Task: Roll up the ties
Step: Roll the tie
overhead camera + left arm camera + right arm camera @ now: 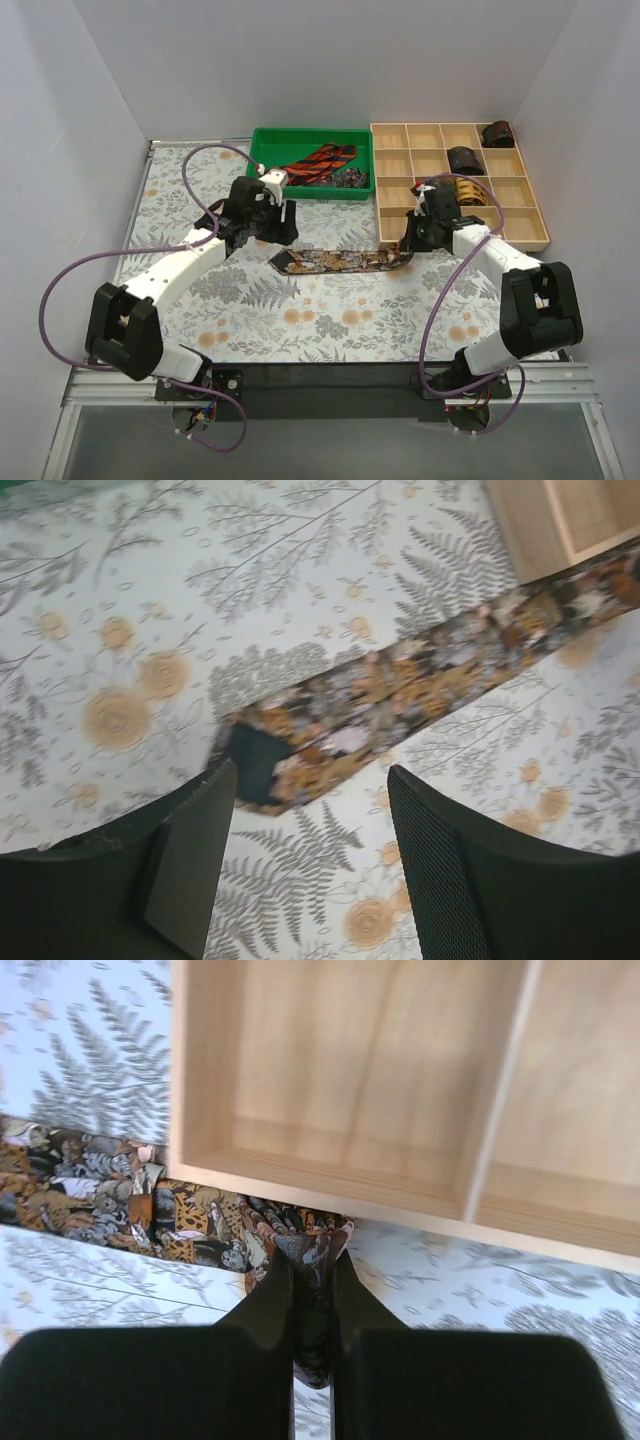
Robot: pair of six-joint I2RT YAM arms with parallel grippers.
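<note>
Right fingers (268,1305) clamp one end of the mottled tie (340,262), stretched flat across the desk (300,320) beside the wooden organizer (515,222); left fingers (190,850) hang spread apart just above its pointed end.

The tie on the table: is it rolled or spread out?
Spread out. The tie lies flat in a long strip; the right fingers pinch one end.
</note>
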